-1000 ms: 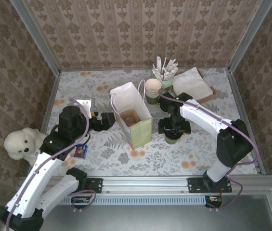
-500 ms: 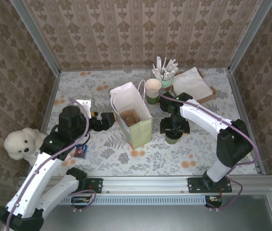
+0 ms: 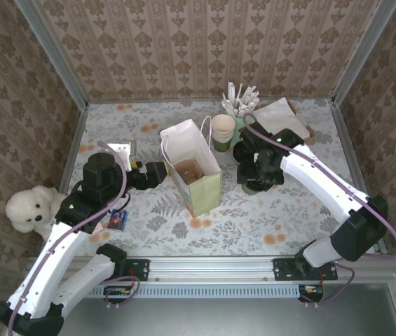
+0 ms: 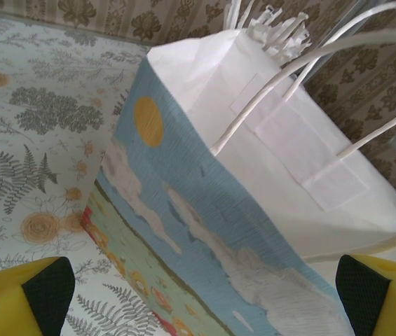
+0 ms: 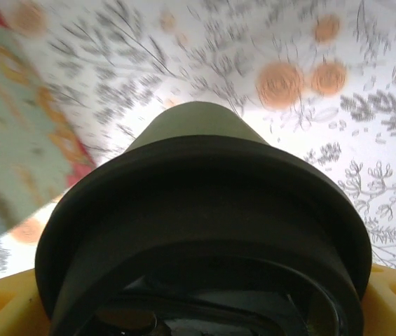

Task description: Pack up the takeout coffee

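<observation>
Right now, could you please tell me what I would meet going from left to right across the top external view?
White toy bear → left gripper → paper bag → cream paper cup → white napkin stack.

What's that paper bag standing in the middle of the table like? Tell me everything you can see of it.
The paper bag stands upright on the flowered table, mouth open upward. Inside it is plain white; outside it is printed with blue sky, white clouds, a yellow sun and green ground. White cord-like handles arch over the mouth. A brown carrier tray lies at its bottom. The left gripper, open, sits at its left wall; contact cannot be told.
</observation>
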### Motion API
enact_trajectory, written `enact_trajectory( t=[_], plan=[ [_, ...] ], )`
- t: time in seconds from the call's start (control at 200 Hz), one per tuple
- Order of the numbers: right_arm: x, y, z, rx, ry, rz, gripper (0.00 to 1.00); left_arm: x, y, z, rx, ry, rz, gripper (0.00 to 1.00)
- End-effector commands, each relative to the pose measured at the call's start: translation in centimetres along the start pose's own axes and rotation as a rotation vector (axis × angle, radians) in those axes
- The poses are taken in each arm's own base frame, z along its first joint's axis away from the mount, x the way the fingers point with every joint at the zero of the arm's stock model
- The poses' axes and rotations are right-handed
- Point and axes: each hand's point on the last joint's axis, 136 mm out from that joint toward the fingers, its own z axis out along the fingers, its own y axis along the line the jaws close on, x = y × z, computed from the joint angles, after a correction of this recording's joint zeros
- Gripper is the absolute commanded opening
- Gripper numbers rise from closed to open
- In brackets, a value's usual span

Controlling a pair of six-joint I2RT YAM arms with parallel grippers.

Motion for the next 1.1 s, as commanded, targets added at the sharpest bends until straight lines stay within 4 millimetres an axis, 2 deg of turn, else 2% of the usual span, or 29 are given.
enact_trajectory(
  t=[0.0, 0.275, 0.435, 0.57, 0.725, 0.895, 1.005, 1.095],
  plan=[
    [-0.8, 0.5, -4.6, -0.031, -0.087, -0.039, 0.65, -1.8, -1.1, -0.9, 0.026, -0.038, 0.023, 1.00],
    [-3.4, 2.1, -13.3, -0.114, -0.282, -0.078, 0.63, -3.1, -0.7, -2.0, -0.034, -0.061, -0.039, 1.00],
    [-5.1, 3.0, -17.7, -0.168, -0.423, -0.076, 0.61, -4.3, -2.1, -2.5, 0.015, -0.070, -0.047, 1.00],
    [-6.2, 5.3, -20.7, -0.266, -0.514, -0.100, 0.60, -4.8, -2.7, -1.5, 0.019, -0.018, -0.074, 1.00],
    [-6.3, 9.5, -22.8, -0.374, -0.583, -0.175, 0.60, -5.1, -3.7, 0.1, 0.047, 0.057, -0.106, 1.00],
    [-5.2, 13.6, -24.8, -0.472, -0.632, -0.253, 0.60, -5.3, -4.6, 1.0, 0.054, 0.084, -0.077, 0.97],
    [-4.4, 15.4, -23.6, -0.475, -0.586, -0.274, 0.60, -5.4, -4.8, 1.2, 0.041, 0.093, -0.046, 0.83],
    [-4.3, 15.3, -21.8, -0.377, -0.550, -0.263, 0.61, -5.3, -4.4, 1.2, 0.010, 0.097, -0.044, 0.69]
  ],
)
